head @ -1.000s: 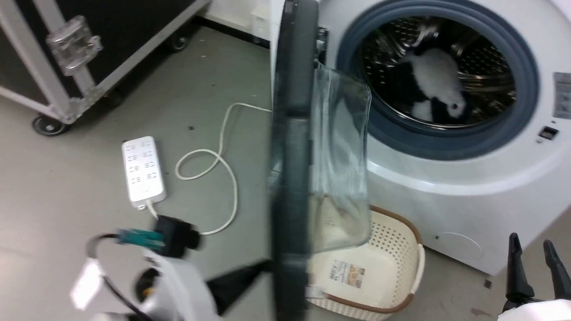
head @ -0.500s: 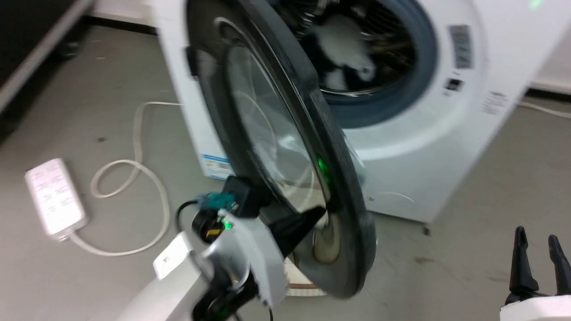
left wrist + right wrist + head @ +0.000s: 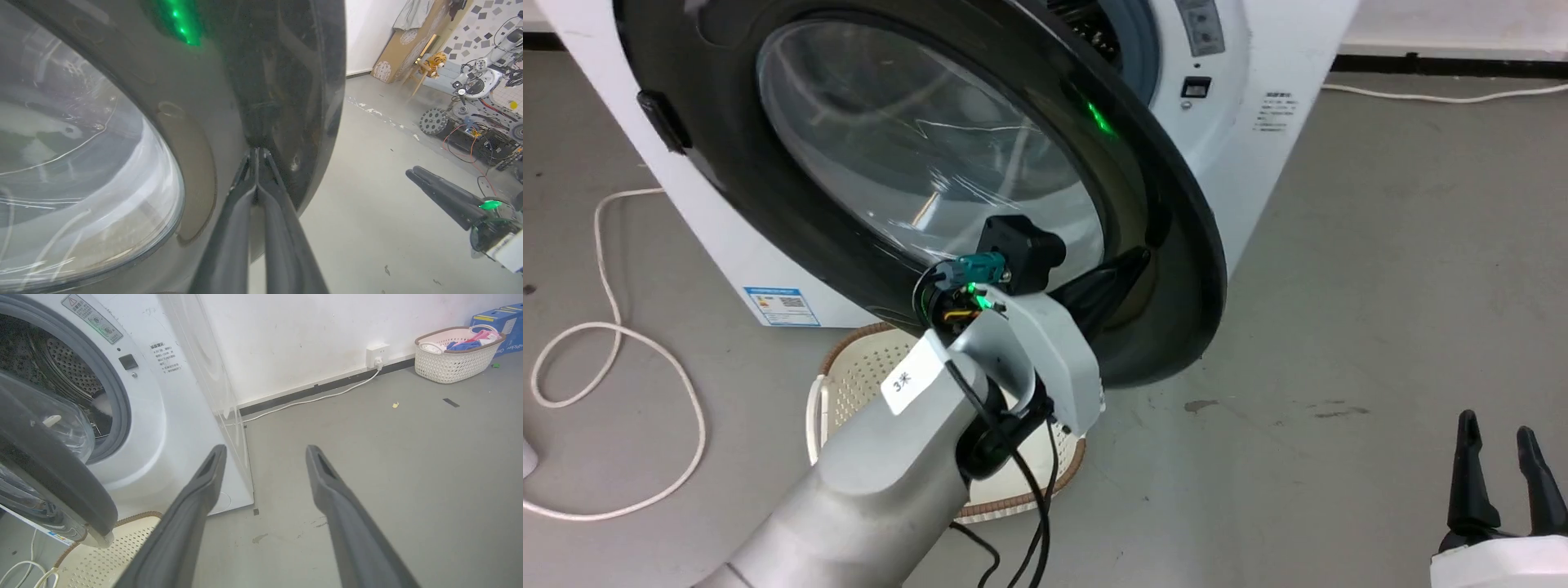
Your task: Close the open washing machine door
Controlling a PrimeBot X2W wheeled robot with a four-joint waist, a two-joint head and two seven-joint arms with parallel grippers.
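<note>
Holds the right gripper [image 3: 1494,425] low over the grey floor [image 3: 1339,286], fingers spread apart and empty. Presses the left gripper [image 3: 257,151], fingers shut together, tip-first against the glossy black rim of the washing machine door [image 3: 915,139], over a cream perforated basket [image 3: 849,384]. Has that door standing part-open, angled off the white washing machine [image 3: 1241,147] behind.

Left claw [image 3: 257,152] pressed together; right claw [image 3: 265,452] apart
</note>
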